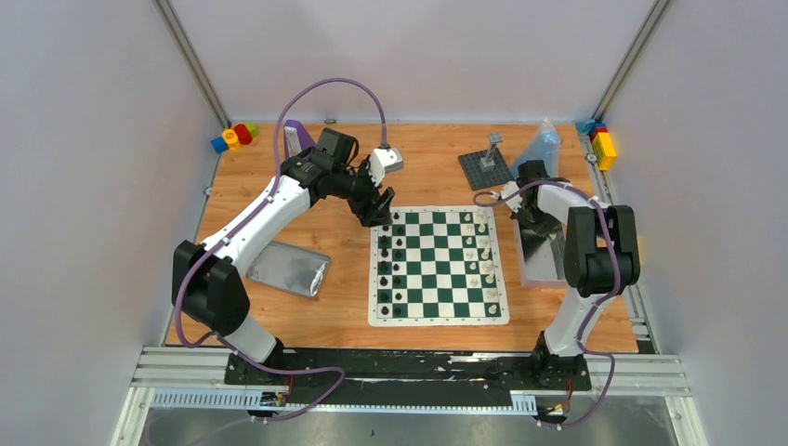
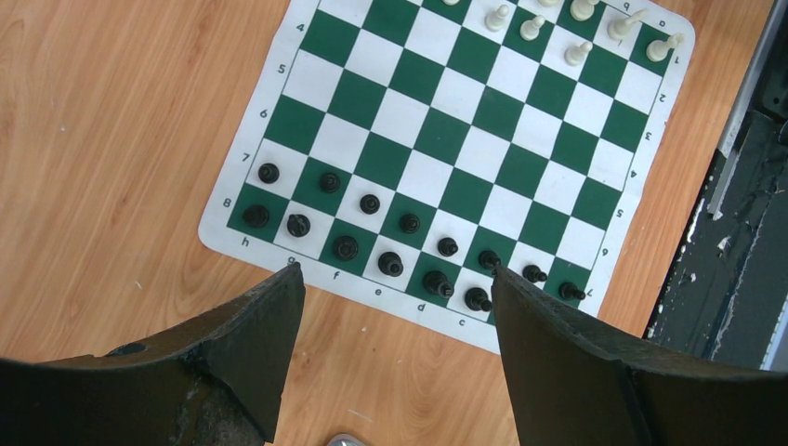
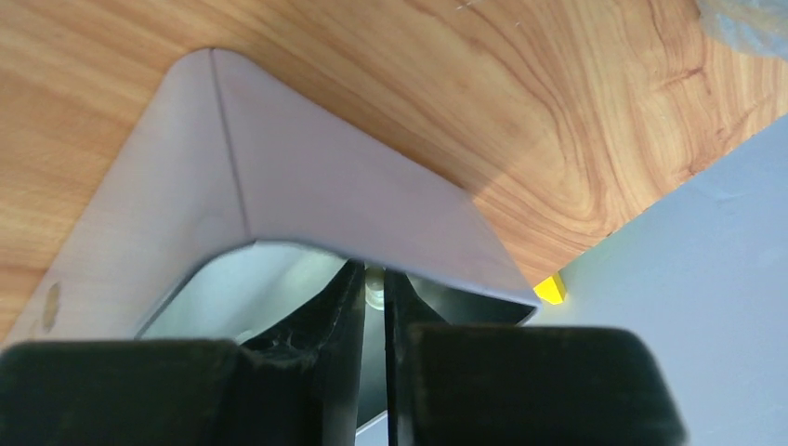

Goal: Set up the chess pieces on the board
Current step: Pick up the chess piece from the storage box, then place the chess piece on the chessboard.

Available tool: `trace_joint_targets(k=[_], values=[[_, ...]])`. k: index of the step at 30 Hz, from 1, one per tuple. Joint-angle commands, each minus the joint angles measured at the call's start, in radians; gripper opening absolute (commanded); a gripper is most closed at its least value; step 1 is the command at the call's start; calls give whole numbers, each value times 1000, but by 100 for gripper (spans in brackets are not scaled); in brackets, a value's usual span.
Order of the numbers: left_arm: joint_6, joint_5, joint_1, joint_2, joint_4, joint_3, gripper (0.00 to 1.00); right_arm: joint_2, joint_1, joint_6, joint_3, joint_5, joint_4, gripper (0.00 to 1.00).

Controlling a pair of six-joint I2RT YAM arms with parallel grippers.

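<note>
A: Left gripper (image 1: 378,214)?

B: Jaws spread wide, nothing in them. It hovers over the far left corner of the board (image 1: 437,265), above the black pieces (image 2: 346,247).

A: Right gripper (image 3: 374,274)?

B: Down inside the whitish box (image 3: 307,186), just beside the board's right edge. Fingers almost together, pinching a small cream piece (image 3: 374,290) at the tips.

A: Board and pieces?

B: Board lies flat mid-table (image 1: 279,316). Black pieces stand in two rows along its left side, white pieces (image 1: 485,267) along its right side. Middle squares are bare.
</note>
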Motion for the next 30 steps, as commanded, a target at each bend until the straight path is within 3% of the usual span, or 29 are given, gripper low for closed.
trace_joint_targets(k=[1, 10, 22, 30], values=[[7, 17, 5, -28, -3, 27, 81, -94, 6, 56, 45, -88, -60, 3], [15, 0, 5, -33, -8, 35, 81, -313, 2, 137, -17, -288, -108, 2], [23, -7, 31, -25, -9, 73, 82, -830, 1, 80, -352, -995, -38, 0], [52, -21, 54, 15, -4, 108, 82, -888, 14, -58, -515, -1287, 25, 0]])
